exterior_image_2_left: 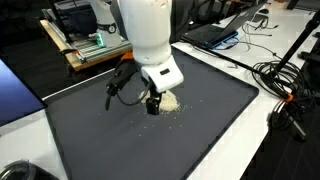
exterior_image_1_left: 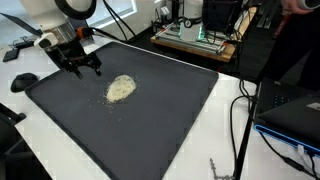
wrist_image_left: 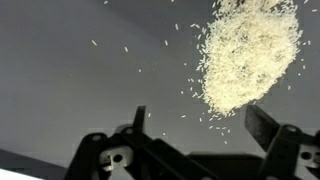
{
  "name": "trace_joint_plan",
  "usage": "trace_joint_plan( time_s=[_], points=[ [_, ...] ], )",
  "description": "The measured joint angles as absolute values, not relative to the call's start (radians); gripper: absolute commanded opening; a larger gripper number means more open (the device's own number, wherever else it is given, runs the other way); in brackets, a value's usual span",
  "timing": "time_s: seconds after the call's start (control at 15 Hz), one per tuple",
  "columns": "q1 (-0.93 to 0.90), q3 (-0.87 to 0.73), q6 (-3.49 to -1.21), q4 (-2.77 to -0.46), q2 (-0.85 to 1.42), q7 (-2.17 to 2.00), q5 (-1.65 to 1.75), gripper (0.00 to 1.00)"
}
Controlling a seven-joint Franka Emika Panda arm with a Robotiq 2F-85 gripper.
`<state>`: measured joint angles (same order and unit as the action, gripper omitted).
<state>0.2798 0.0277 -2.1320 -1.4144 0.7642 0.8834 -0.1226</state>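
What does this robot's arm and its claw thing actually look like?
The arm is glossy white with fat, rounded segments. At its end sits a black gripper with two dark, blade-like fingers on angular black linkages. A black cable loops beside the wrist in an exterior view.

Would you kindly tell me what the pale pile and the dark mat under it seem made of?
The pale pile looks like loose uncooked rice: small, elongated, off-white grains, some scattered apart. The dark mat seems rubber or felt-like fabric: matte charcoal, no glare, thin flat edge; which, I cannot tell.
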Motion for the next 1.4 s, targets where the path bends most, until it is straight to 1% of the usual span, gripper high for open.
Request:
trace_joint_plan(
  time_s=[0.27,0.8,1.4],
  points=[
    [0.228,0.032,-2.086,-1.384,0.765,0.949,-0.035,1.0],
    [0.178,0.053,-1.975,-1.345,0.766,1.091,0.012,1.0],
    [0.068,0.053,-1.862,-1.329,0.769,1.118,0.137,1.0]
  ],
)
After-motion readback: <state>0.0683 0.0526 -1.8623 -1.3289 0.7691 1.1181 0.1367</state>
